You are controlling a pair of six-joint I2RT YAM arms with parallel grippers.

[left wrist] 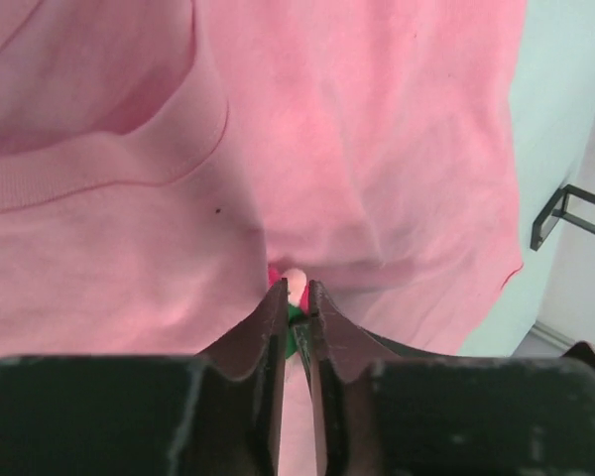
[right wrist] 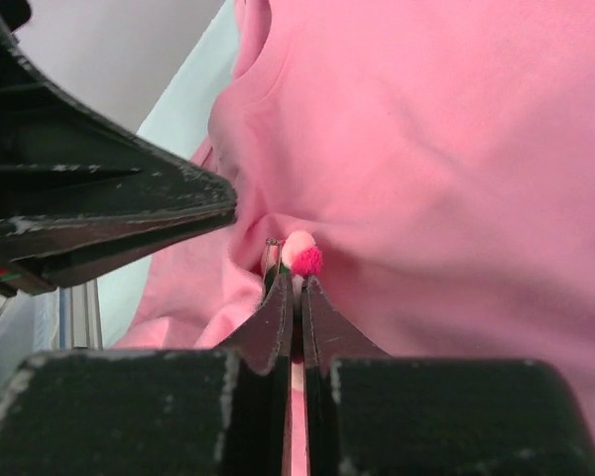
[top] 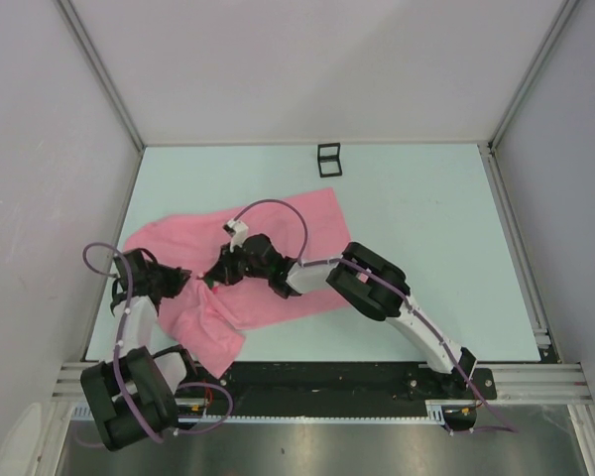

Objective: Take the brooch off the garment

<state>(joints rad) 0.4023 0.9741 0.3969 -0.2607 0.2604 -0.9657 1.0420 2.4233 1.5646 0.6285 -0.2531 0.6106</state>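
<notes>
A pale mint tabletop (top: 416, 218) sits inside a booth of plain grey-white walls (top: 307, 59) edged with aluminium rails (top: 101, 74). The garment (top: 296, 220) lies spread across its left and middle, with its near end rumpled and folded close to the left arm's base.

A small black frame box (top: 328, 159) stands at the far edge, well apart from the cloth. A purple cable (top: 283, 206) loops over the right arm.

From above, the two arms meet over the cloth and cover the brooch. In the left wrist view the left tool (left wrist: 296, 297) is nearly shut at the brooch (left wrist: 294, 284), which shows pink, red and green in the narrow gap at its tips. In the right wrist view the right tool (right wrist: 294, 290) is squeezed to a hairline gap with the brooch just at its tips. Whether it nips the pin or the cloth cannot be told. A dark finger of the left tool fills that view's left side.
</notes>
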